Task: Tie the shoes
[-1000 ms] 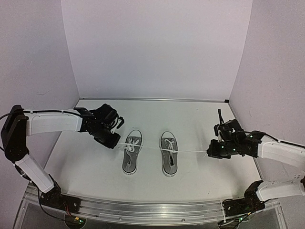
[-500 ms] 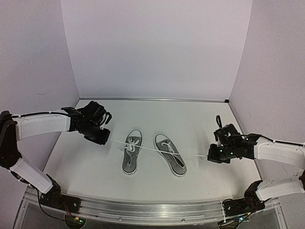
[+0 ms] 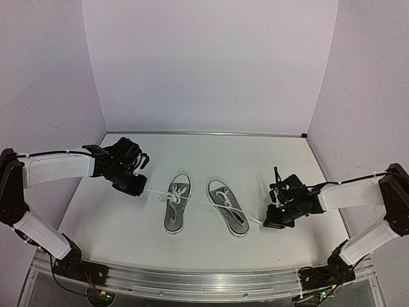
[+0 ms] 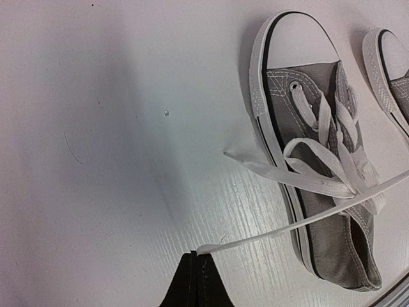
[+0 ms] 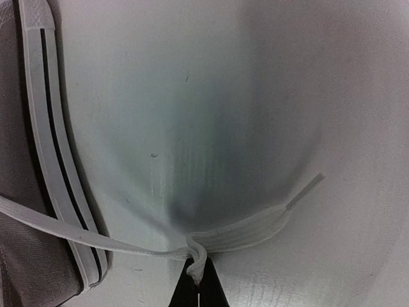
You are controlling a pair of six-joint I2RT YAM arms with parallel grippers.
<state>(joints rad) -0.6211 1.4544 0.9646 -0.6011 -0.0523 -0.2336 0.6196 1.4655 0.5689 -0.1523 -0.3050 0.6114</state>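
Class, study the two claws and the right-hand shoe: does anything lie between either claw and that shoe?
Yes, on both sides. The left-hand shoe lies between the left claw and the right-hand shoe; the held lace crosses over it. Between the right claw and that shoe, only the held lace intervenes.

Robot lab test cell. Plain white table [image 3: 211, 246] boxed in by bare pale walls [image 3: 211, 64] on three sides. Left arm [image 3: 61, 167] and right arm [image 3: 351, 195] bolted to an aluminium rail [image 3: 204, 281] at the near edge (loose wiring [image 3: 89, 283] by the bases).
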